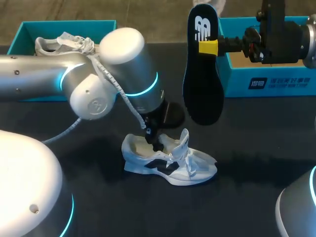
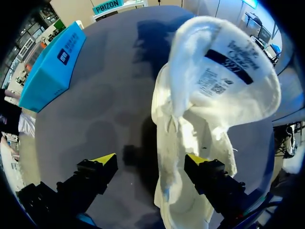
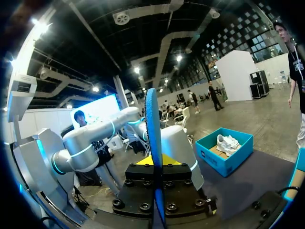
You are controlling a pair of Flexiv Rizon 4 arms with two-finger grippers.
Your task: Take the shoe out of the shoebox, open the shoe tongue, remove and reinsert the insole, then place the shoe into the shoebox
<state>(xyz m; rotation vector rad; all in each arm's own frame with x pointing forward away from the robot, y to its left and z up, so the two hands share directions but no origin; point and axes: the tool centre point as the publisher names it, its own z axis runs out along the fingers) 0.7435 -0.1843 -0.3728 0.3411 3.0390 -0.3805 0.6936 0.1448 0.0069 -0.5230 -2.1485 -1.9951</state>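
A white shoe (image 1: 170,160) with black side panels lies on the dark table, tongue (image 1: 184,139) pulled up. My left gripper (image 1: 154,142) is at its heel opening. In the left wrist view this gripper (image 2: 150,160) is open and straddles the shoe's (image 2: 190,143) side wall: one finger (image 2: 106,160) is outside over the table, the other over the opening, below the raised tongue (image 2: 224,71). My right gripper (image 1: 207,47) is shut on the black insole (image 1: 202,84), which hangs upright above the table. It shows edge-on (image 3: 152,138) between the right fingers.
A teal shoebox (image 1: 266,79) stands at the back right behind the insole, and it also shows ahead of the left gripper (image 2: 52,67). A second teal box (image 1: 24,34) at the back left holds another white shoe (image 1: 61,44). The left arm's elbow (image 1: 118,74) bulks over the table's middle.
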